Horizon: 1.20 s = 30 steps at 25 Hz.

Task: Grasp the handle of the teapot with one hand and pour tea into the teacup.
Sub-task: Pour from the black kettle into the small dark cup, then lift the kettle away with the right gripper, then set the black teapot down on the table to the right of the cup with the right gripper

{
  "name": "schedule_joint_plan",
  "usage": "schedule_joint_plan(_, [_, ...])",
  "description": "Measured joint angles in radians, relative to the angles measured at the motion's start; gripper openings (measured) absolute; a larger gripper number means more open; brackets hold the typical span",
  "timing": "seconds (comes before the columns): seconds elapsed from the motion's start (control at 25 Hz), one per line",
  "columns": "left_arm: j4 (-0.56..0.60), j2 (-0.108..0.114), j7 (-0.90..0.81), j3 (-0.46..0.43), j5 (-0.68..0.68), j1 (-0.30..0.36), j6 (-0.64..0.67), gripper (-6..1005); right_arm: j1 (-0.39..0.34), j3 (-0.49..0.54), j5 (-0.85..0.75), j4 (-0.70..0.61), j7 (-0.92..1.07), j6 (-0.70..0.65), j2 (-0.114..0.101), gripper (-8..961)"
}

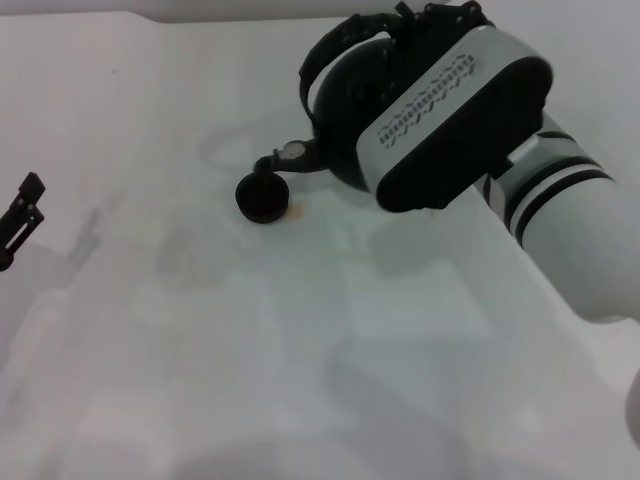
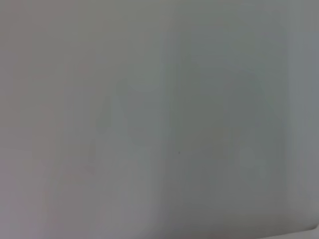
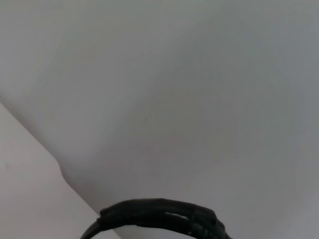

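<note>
Head view: teapot (image 1: 345, 100) tipped, spout over teacup (image 1: 264, 197) on white table (image 1: 250, 350); right gripper (image 1: 425, 25) at handle (image 1: 330, 45), grip impossible to judge; left gripper (image 1: 20, 215) idle at left edge, apparently spread. Left wrist view: mostly bare grey wall. Right wrist view: dark handle (image 3: 159, 216) mostly against grey wall.

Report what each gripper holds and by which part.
Right gripper holds the teapot by its handle, tilted over the teacup. Left gripper holds nothing.
</note>
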Motion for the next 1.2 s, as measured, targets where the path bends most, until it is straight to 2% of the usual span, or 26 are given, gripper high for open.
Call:
schedule_joint_plan(0.4, [0.000, 0.000, 0.000, -0.005, -0.002, 0.002, 0.003, 812, -0.064, 0.153, 0.000, -0.002, 0.116, 0.290, -0.004, 106])
schedule_joint_plan(0.6, [0.000, 0.001, 0.000, -0.005, -0.002, 0.000, 0.007, 812, -0.130, 0.277, 0.000, -0.005, 0.122, 0.481, -0.002, 105])
schedule_joint_plan(0.92, [-0.004, 0.002, 0.000, -0.006, -0.003, 0.000, 0.015, 812, -0.216, 0.455, -0.005, -0.019, 0.116, 0.697, -0.005, 105])
schedule_joint_plan(1.2, [-0.007, 0.003, 0.000, -0.009, -0.005, -0.002, 0.021, 813, -0.236, 0.591, -0.001, -0.078, 0.114, 0.892, -0.004, 106])
